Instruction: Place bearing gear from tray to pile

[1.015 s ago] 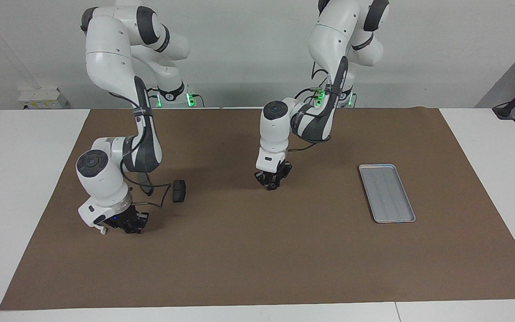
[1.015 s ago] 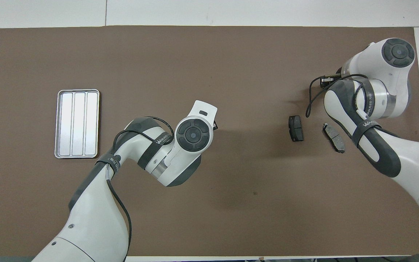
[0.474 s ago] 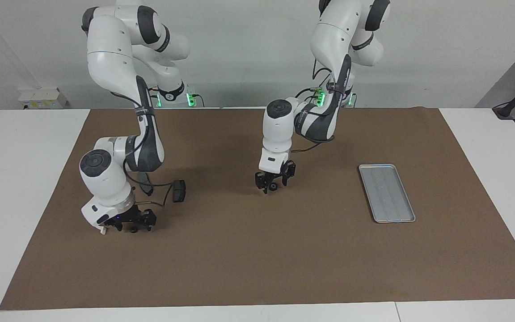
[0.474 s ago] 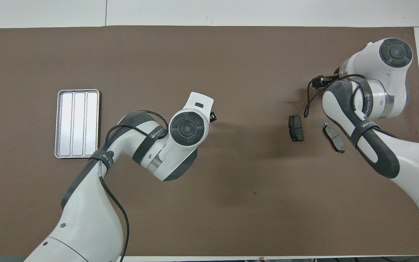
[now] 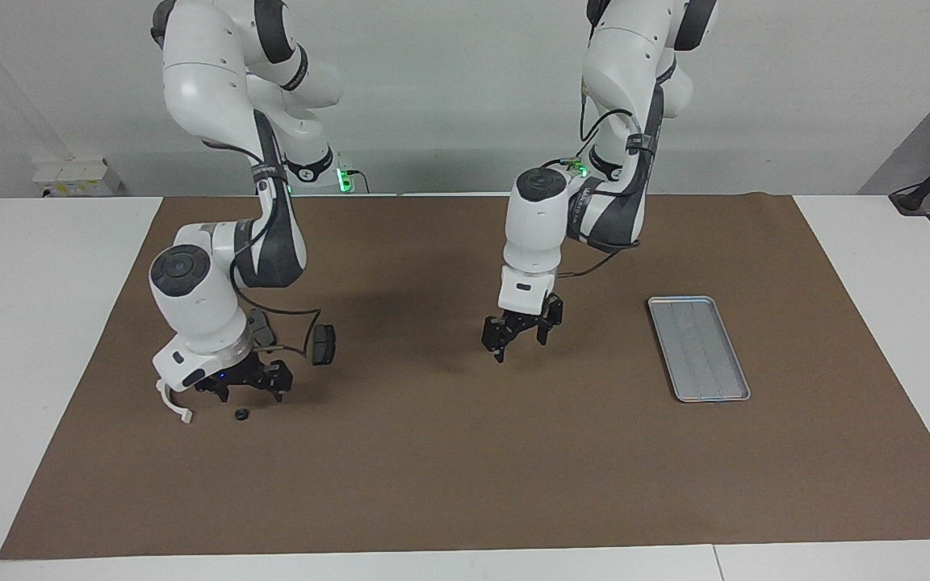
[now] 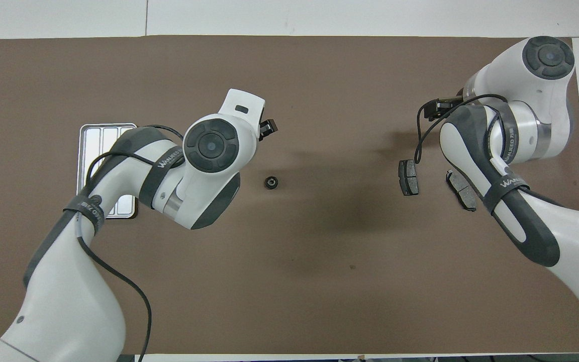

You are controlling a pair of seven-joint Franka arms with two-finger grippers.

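Bearing gear (image 6: pixel 270 182) lies on open mat (image 6: pixel 319 301), mid-table.

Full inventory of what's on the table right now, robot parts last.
tray: 1, silver-grey, on the mat toward the left arm's end
bearing gears: 2, black, one on the mat below the right gripper, the other mid-mat
brake pads: 2, dark grey, side by side toward the right arm's end, second one partly under the right arm
bracket: 1, white, curved, beside the nearby gear
mat: 1, brown, covering the table
table: 1, white
left gripper: open, raised over mid-mat
right gripper: open, low over the gear
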